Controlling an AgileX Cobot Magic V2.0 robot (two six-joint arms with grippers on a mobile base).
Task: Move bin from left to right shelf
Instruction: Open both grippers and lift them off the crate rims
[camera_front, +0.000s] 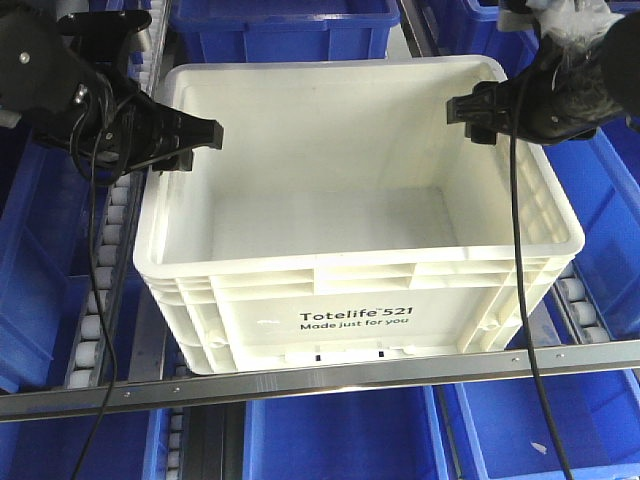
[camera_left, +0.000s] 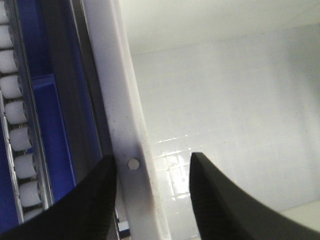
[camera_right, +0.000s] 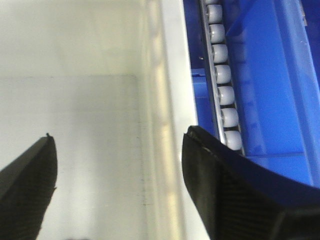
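Observation:
The white bin (camera_front: 350, 290), printed "Totelife 521", sits empty on the roller shelf in the exterior view. My left gripper (camera_front: 200, 145) is at its left rim and stands open. In the left wrist view the left gripper (camera_left: 152, 165) straddles the rim (camera_left: 125, 110), one finger outside and one inside, with a gap on the inner side. My right gripper (camera_front: 468, 115) is at the right rim, also open. In the right wrist view the right gripper (camera_right: 119, 137) spans the bin wall (camera_right: 172, 75), its fingers wide apart.
Blue bins (camera_front: 285, 30) surround the white one behind, left (camera_front: 30, 260), right (camera_front: 615, 230) and on the level below (camera_front: 340, 440). Roller tracks (camera_front: 95, 300) run along both sides. A metal rail (camera_front: 320, 378) crosses the shelf front. Cables hang from both arms.

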